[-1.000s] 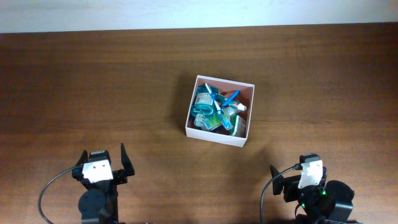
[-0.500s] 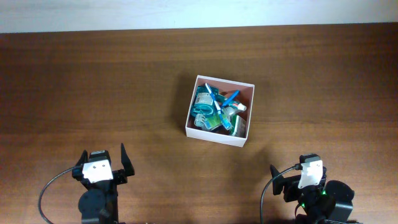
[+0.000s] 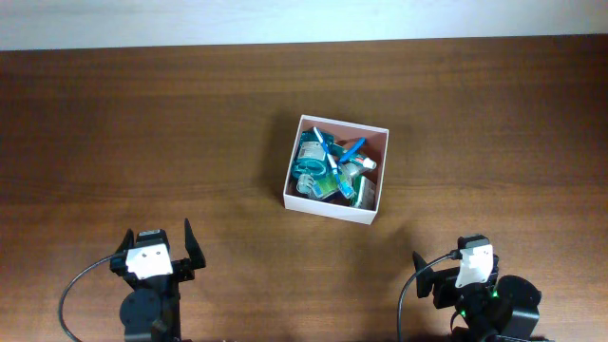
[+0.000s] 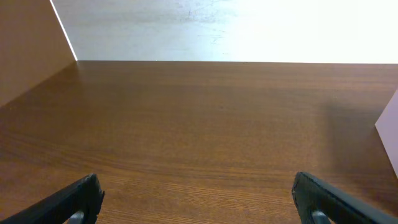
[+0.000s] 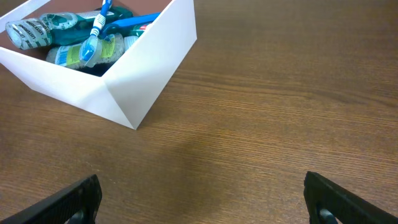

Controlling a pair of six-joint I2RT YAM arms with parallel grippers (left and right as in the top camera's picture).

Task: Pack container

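Judging by the overhead view, the packing looked finished. The container [image 3: 328,207] sat a little right of mid-surface [image 3: 142,123], far from both arms, with a heap of toiletries [image 3: 328,166] inside it. I saw no loose item outside it.

- Left pincer [image 4: 199,199]: parked near-left, spread wide, holding nothing. Its camera saw only bare wood and a white sliver at the right edge, probably the container wall.
- Right pincer [image 5: 202,199]: parked near-right, also spread wide and empty. The container's near corner showed up-left in its view, well apart from the fingertips.

For the step in hand, which I took to be a rest or a final check:
- You did well to hold both arms low and back. The box is light cardboard, and I judged a brush against a wall would slide it.
- The blue toothbrush [image 5: 98,22] lay on top of the heap near the rim. If you had gone back in, an approach from straight above over the bare pinkish floor at the far-right corner would have been safest.

Against the frames a second and half a second earlier, I found nothing changed. The container, its contents and both arms were in the same places.
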